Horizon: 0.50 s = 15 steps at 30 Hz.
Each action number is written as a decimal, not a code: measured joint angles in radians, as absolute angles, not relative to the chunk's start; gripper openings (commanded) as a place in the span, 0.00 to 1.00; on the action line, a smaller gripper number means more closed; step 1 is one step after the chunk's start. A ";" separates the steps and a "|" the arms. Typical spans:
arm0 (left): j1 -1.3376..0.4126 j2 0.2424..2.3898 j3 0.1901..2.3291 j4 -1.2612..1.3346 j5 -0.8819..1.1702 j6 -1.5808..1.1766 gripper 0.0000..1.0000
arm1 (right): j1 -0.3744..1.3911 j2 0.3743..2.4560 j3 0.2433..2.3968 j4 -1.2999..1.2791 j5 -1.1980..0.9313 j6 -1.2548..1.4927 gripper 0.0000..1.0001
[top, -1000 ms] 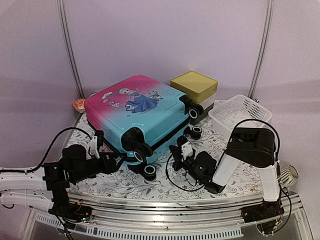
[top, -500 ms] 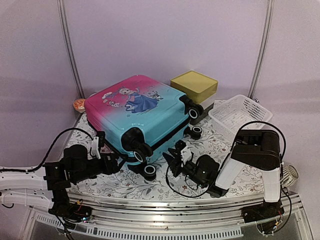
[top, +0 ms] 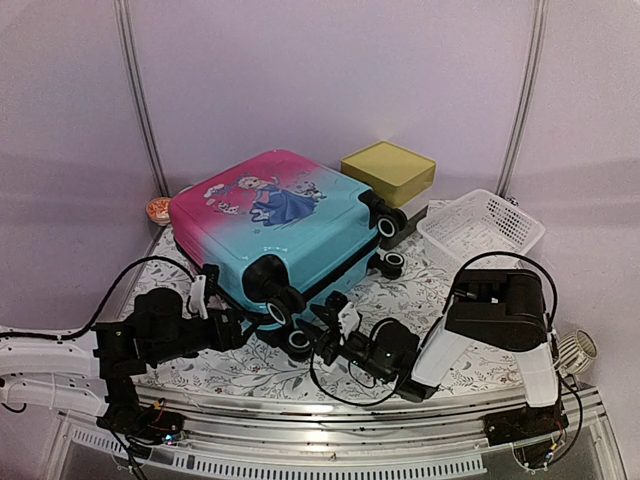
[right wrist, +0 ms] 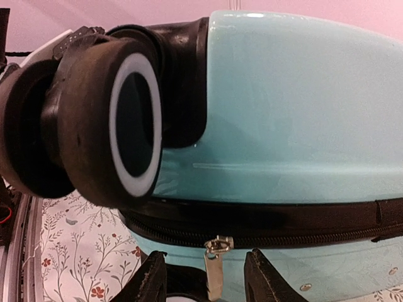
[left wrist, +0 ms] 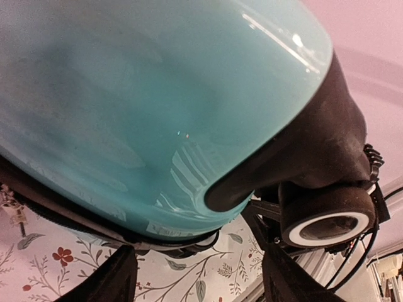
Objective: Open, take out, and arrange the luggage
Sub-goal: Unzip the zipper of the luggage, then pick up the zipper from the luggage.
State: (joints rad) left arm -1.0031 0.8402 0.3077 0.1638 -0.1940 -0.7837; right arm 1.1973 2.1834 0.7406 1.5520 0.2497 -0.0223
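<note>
The luggage (top: 275, 225), a turquoise-to-pink suitcase with a cartoon girl print, lies flat and zipped shut on the floral tablecloth (top: 330, 365). My left gripper (top: 228, 325) is open at its near left corner; the turquoise shell (left wrist: 126, 94) fills the left wrist view, with a wheel (left wrist: 327, 217) at right. My right gripper (top: 330, 330) is open by the near wheels. In the right wrist view a metal zipper pull (right wrist: 214, 267) hangs from the black zipper band (right wrist: 283, 226) between my fingertips (right wrist: 261, 277), not gripped. A wheel (right wrist: 119, 126) looms at left.
A yellow-topped box (top: 388, 172) stands behind the suitcase at right. A white mesh basket (top: 480, 228) sits at the far right. A small orange round object (top: 158, 210) lies at the far left. Pale lavender walls close the back.
My right gripper has moved left along the suitcase's near side to the near wheels, up to the zipper pull. My left gripper has edged forward toward the suitcase corner.
</note>
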 measured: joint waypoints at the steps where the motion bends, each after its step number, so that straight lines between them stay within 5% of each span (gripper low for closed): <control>1: -1.003 0.840 0.308 0.166 -0.194 -0.784 0.70 | 1.197 2.185 0.750 1.549 0.250 -0.022 0.45; 15: -1.000 0.836 0.308 0.167 -0.193 -0.788 0.70 | 1.176 2.231 0.790 1.514 0.255 0.037 0.35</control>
State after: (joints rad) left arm -1.0004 0.8360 0.3077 0.1665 -0.1928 -0.7876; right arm 1.1759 2.2307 0.7902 1.5135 0.2554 0.0372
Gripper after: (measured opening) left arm 0.698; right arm 0.374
